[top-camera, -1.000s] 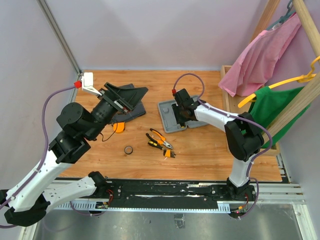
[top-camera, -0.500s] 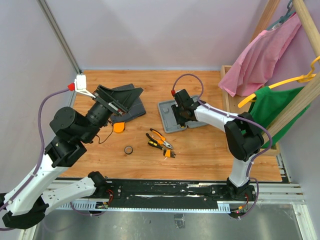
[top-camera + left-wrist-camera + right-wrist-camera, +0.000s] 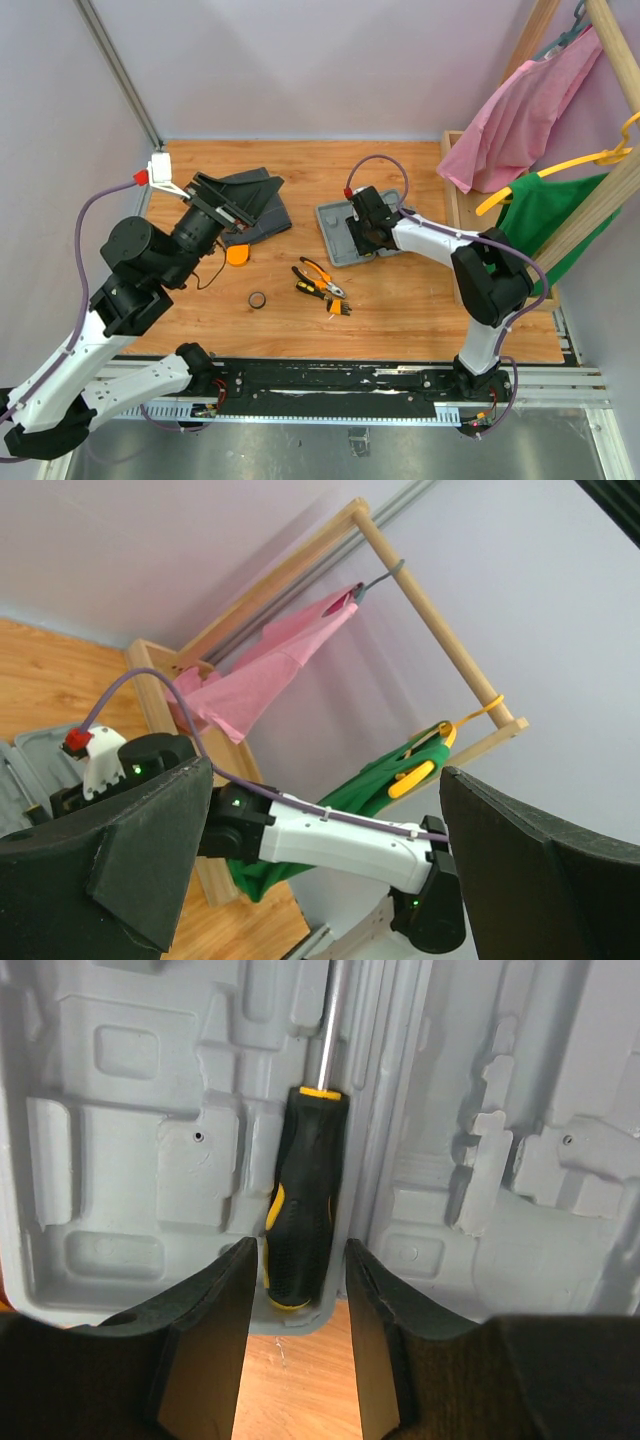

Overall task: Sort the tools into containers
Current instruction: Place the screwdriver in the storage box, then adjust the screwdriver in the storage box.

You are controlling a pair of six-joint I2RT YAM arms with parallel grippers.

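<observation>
grey moulded case (image 3: 120,1160), black-and-yellow screwdriver (image 3: 300,1200)

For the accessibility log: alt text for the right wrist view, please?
A black-and-yellow-handled screwdriver lies in a moulded channel of the open light-grey hard plastic case, its metal shaft pointing away from the camera. The right gripper is open, its dark fingers straddling the handle's butt end. A strip of wooden table shows beneath the case's edge.
</observation>
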